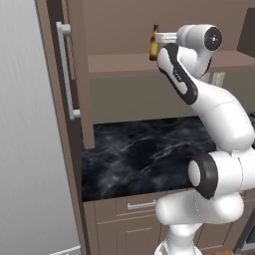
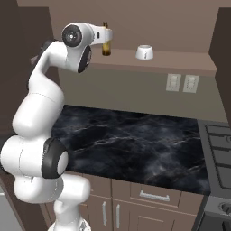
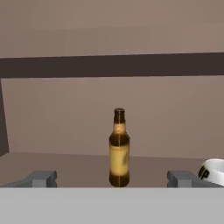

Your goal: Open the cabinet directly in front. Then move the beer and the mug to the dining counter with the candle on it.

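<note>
- one beer point(image 3: 119, 148) is standing upright on the open cabinet point(image 1: 74, 74) shelf, straight ahead of the tool point(image 3: 112, 178), its long axis running vertical and centred between the two fingertips point(image 3: 41, 178).
- the tool is gaping wide, gripping nothing, level with the bottle's neck and shoulder and just short of it.
- the arm is reaching high, forearm rising to a wrist pointing horizontally into the shelf.
- the mug point(image 2: 145, 52) is sitting on the same shelf, off to the bottle's right.

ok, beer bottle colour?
Amber-brown glass, yellowish label; the beer shows best in the hand view.
</note>
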Robot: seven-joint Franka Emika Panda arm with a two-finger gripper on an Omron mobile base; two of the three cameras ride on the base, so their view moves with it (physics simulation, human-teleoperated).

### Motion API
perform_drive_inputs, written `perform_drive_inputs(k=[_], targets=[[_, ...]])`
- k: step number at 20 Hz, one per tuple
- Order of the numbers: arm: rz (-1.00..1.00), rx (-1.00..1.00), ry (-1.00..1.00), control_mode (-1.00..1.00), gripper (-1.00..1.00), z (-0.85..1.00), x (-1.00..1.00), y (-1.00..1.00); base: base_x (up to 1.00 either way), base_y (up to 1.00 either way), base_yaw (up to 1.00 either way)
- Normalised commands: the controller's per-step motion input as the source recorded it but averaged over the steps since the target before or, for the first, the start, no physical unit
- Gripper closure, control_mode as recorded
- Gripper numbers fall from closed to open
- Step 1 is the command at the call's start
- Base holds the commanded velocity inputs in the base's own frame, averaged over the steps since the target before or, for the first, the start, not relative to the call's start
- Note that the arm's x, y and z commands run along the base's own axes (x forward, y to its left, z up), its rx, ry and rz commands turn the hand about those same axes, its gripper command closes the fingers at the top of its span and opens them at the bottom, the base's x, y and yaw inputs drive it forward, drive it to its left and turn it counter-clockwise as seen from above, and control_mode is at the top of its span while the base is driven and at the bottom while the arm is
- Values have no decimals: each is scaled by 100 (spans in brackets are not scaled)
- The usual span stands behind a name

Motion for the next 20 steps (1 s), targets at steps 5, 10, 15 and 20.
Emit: perform_drive_inputs(k=[5, 10, 15, 20], targets=[[0, 0, 0, -100, -100, 0, 19, 0, 0, 0, 0], [0, 0, 0, -100, -100, -1, 19, 0, 0, 0, 0], [0, 0, 0, -100, -100, -2, 19, 0, 0, 0, 0], [0, 0, 0, -100, -100, -4, 18, 0, 0, 0, 0]])
